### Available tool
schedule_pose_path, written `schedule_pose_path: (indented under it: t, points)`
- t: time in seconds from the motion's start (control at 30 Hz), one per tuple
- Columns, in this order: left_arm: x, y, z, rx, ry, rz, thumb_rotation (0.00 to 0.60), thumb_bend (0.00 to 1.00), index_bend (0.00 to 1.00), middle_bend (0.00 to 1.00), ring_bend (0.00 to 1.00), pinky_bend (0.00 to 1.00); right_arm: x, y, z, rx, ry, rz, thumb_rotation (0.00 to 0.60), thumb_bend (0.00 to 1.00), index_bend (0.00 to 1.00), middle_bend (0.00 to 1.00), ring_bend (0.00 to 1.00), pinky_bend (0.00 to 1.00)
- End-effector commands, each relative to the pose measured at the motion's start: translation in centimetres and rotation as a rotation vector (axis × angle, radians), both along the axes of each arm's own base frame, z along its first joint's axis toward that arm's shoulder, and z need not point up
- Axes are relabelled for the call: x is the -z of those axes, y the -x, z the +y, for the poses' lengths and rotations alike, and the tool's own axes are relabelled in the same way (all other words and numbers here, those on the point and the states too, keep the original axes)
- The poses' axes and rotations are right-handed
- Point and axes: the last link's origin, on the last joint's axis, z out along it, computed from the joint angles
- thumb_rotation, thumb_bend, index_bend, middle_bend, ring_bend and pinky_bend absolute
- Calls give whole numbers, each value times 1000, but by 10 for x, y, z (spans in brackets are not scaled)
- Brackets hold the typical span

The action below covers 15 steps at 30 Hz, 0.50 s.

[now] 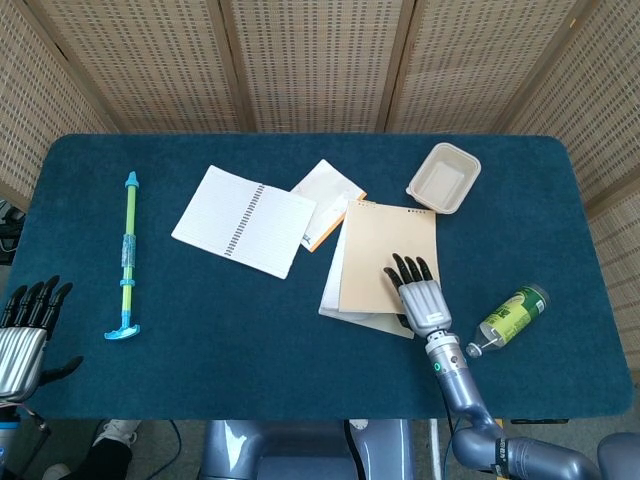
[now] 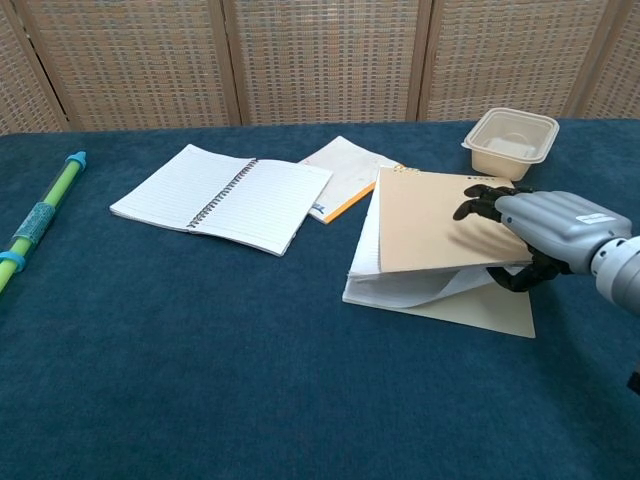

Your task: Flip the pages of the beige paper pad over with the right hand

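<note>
The beige paper pad [image 2: 440, 250] is found right of centre on the blue table [image 1: 250, 330], its long axis running away from the robot toward the bound far edge, near the empty tray [image 1: 443, 178]. In the chest view the upper sheets are seen raised off the backing at the near edge, with white pages sagging beneath them. The lifted stack is pinched by the right hand [image 2: 535, 232], whose fingers [image 2: 482, 205] are curved above the cover while the thumb is hooked underneath at the near right corner. The pad therefore lies directly ahead of this hand, so the turn is judged to hinge on the far edge and to carry the pages up and away. The left hand [image 1: 22, 335] is held spread and empty at the table's near left corner, well apart from the pad. A spiral notebook [image 1: 244, 220], a green stick [image 1: 128, 255] and a bottle [image 1: 512, 317] are also present.
</note>
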Motion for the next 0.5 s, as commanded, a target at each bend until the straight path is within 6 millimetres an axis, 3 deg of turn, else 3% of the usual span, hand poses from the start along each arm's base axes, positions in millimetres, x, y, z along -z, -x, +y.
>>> schedule_pose_path:
  t: [0.03, 0.17, 0.27, 0.5]
  points:
    - [1, 0, 0, -1, 2, 0, 600, 35, 0, 0, 0, 0, -4, 2, 0, -8, 16, -3, 600, 764, 334, 137, 85, 299]
    - [2, -1, 0, 2, 7, 5, 600, 35, 0, 0, 0, 0, -13, 8, 7, -40, 35, -15, 600, 810, 495, 359, 295, 440]
    - [3, -1, 0, 3, 7, 7, 600, 34, 0, 0, 0, 0, -18, 12, 14, -59, 37, -27, 600, 824, 590, 467, 409, 527]
    - [3, -1, 0, 3, 6, 6, 600, 35, 0, 0, 0, 0, -29, 16, 34, -122, 23, -53, 600, 825, 620, 535, 482, 562]
